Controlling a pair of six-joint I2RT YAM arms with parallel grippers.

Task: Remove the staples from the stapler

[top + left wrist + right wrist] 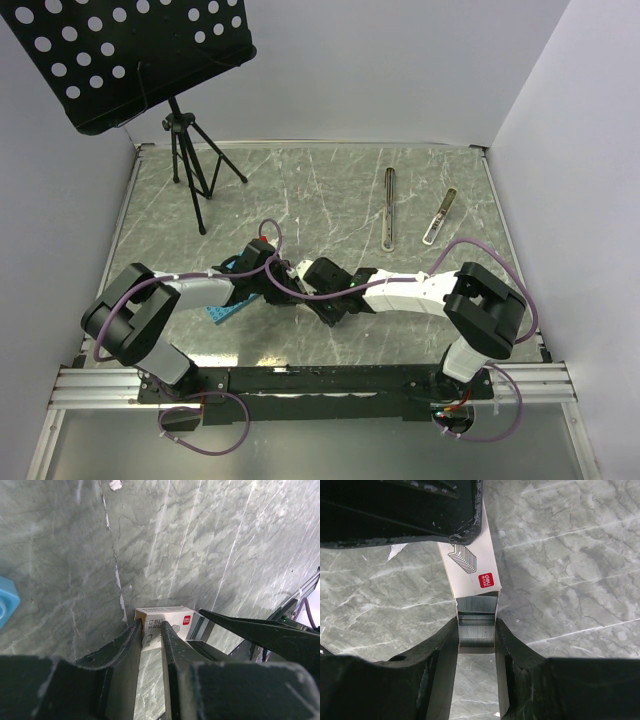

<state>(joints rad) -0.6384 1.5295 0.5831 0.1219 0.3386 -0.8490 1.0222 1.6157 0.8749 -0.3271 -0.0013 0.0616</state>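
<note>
A small white staple box (295, 272) hangs between my two grippers near the table's front middle. My left gripper (151, 630) is shut on its white sleeve (170, 616), which carries a red logo. My right gripper (476, 630) is shut on the inner tray (476, 614), which is pulled partly out of the sleeve (470, 565) and shows rows of grey staples. The stapler (389, 208) lies far back right, slim and dark with a silvery top. A shorter slim silvery piece (440, 217) lies beside it. Neither gripper is near them.
A blue studded plate (225, 312) lies under my left arm and shows at the left edge of the left wrist view (5, 605). A black tripod (190, 165) with a perforated black panel (140, 50) stands at the back left.
</note>
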